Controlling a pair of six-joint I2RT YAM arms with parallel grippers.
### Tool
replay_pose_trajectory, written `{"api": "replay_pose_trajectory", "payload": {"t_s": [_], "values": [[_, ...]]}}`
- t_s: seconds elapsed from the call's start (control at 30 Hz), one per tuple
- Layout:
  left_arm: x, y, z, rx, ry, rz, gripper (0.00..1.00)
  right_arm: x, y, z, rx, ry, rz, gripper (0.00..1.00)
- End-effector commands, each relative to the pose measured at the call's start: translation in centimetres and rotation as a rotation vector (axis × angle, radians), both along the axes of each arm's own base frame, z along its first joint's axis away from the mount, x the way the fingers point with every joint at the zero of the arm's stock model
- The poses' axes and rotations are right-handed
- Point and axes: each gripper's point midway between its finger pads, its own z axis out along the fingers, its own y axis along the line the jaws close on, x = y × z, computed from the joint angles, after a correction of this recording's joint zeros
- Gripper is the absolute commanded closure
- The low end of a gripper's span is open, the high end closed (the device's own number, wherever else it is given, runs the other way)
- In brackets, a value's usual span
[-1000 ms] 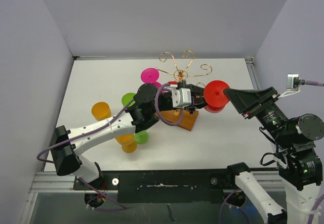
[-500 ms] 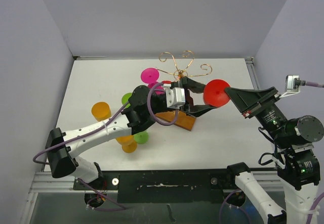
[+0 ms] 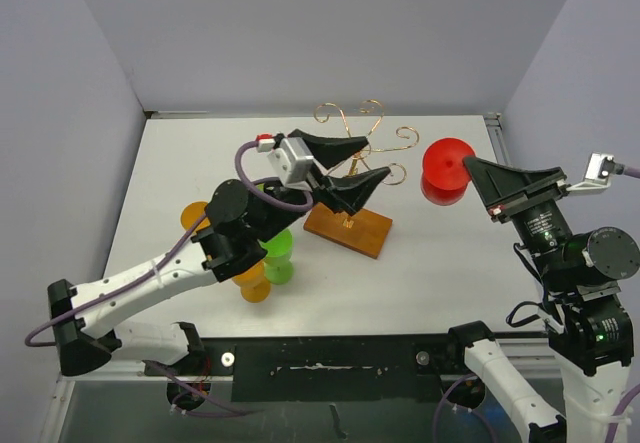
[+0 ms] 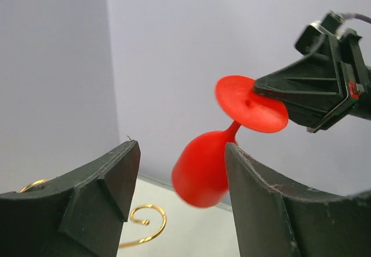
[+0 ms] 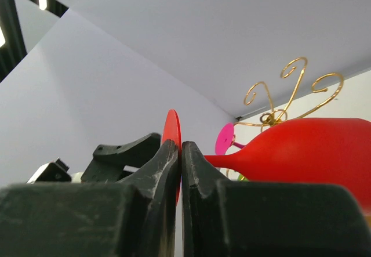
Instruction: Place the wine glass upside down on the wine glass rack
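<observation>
The red wine glass (image 3: 445, 171) hangs in the air to the right of the wine glass rack (image 3: 358, 139), tilted with its foot up and its bowl (image 4: 200, 170) lower. My right gripper (image 5: 181, 147) is shut on the thin red foot disc (image 5: 172, 130), and the bowl (image 5: 316, 152) fills the right of the right wrist view. My left gripper (image 3: 378, 158) is open above the rack's gold arms. Nothing is between its fingers (image 4: 110, 181); the glass floats beyond them. The rack's wooden base (image 3: 348, 231) lies below it.
An orange glass (image 3: 200, 218), a green glass (image 3: 278, 253) and another orange one (image 3: 252, 285) stand left of the rack, partly under my left arm. A pink glass (image 5: 226, 138) shows by the rack in the right wrist view. Walls enclose the table on three sides.
My left gripper opened, let go of the red glass and drew back left and up over the rack. The right gripper closed on the glass's foot and carried it rightwards.
</observation>
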Motion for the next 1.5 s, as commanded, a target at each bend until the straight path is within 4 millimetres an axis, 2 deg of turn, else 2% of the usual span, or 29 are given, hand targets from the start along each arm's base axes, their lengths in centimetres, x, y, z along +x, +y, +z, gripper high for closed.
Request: {"api": "replay_pose_trajectory", "payload": {"t_s": [0.0,0.07,0.1,0.17,0.33,0.47,0.6,0.67,0.77,0.83,1.03,1.2,1.33,1.47], "values": [[1.5,6.1,0.8,-0.077,0.154,0.190,0.41,1.1,-3.4,2.1,0.016,-0.048,-0.207,1.00],[1.2,8.4,-0.3,-0.033,0.136,0.244,0.40,1.4,-4.7,2.2,0.013,-0.043,-0.279,1.00],[1.5,9.1,-1.6,-0.006,0.146,0.283,0.40,1.4,-5.1,2.3,0.008,-0.047,-0.305,1.00],[1.8,11.9,-3.0,0.010,0.161,0.373,0.40,1.7,-5.9,2.5,-0.005,-0.058,-0.354,1.00],[3.2,18.4,-6.4,-0.005,0.264,0.622,0.39,4.1,-6.5,1.3,-0.039,-0.019,-0.420,1.00],[3.0,21.4,-8.3,-0.001,0.293,0.703,0.39,7.0,-6.0,-0.3,-0.071,0.017,-0.432,1.00],[2.8,23.5,-9.6,0.007,0.310,0.756,0.39,10.3,-4.7,-1.6,-0.112,0.044,-0.405,1.00],[2.7,24.2,-10.0,0.000,0.315,0.776,0.39,12.0,-4.1,-2.2,-0.129,0.059,-0.395,1.00],[2.7,24.7,-10.5,-0.014,0.316,0.789,0.39,14.7,-4.3,-2.8,-0.150,0.088,-0.430,1.00],[2.7,24.6,-10.5,-0.014,0.313,0.789,0.39,16.0,-4.3,-3.0,-0.143,0.085,-0.441,1.00],[2.8,24.0,-11.3,0.005,0.327,0.775,0.39,20.2,-2.4,-4.9,-0.183,0.124,-0.366,1.00],[2.7,23.9,-11.3,0.011,0.334,0.764,0.39,22.3,-0.2,-5.8,-0.213,0.124,-0.256,1.00],[2.5,24.2,-11.3,-0.003,0.342,0.765,0.39,23.2,1.4,-6.2,-0.221,0.119,-0.172,1.00],[2.4,24.3,-11.1,-0.002,0.336,0.760,0.38,23.7,1.5,-6.6,-0.257,0.142,-0.154,1.00]]}}
